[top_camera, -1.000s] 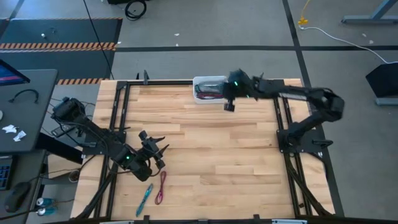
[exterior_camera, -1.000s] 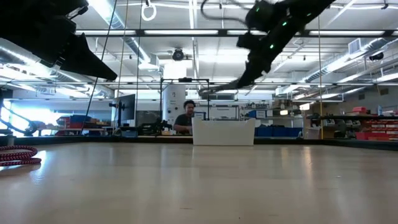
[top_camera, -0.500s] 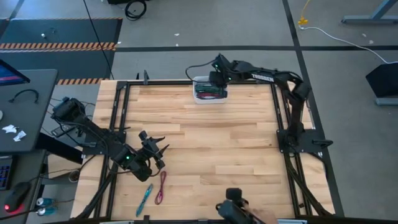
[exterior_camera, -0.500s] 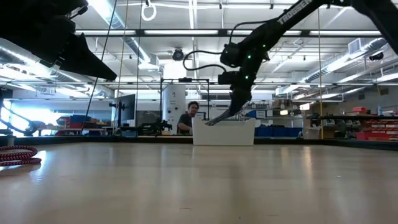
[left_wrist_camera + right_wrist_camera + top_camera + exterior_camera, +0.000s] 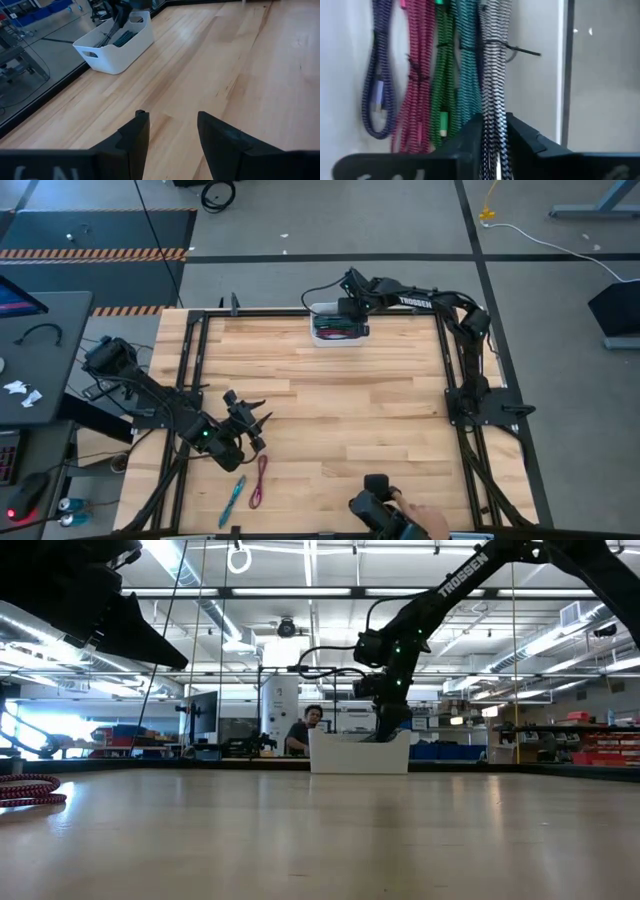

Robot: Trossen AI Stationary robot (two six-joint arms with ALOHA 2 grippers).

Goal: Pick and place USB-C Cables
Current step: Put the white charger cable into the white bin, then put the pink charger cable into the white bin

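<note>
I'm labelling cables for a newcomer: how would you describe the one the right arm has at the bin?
Find the white bin at the table's far edge; the right tool reaches down into it. Between its fingers runs the grey cable, black-and-white braided, beside purple, magenta, green and teal ones. It alone is colourless.

Both arms are dark and slender, the right arm [image 5: 470, 568] bearing white "TROSSEN" lettering and small green lights.

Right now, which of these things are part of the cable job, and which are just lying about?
Part of the job:
- grey cable, gripped by the right hand in the white bin
- purple, pink, green and teal cables in the bin
- maroon cable and teal cable by the left hand

Lying about:
- table
- person far behind
</note>
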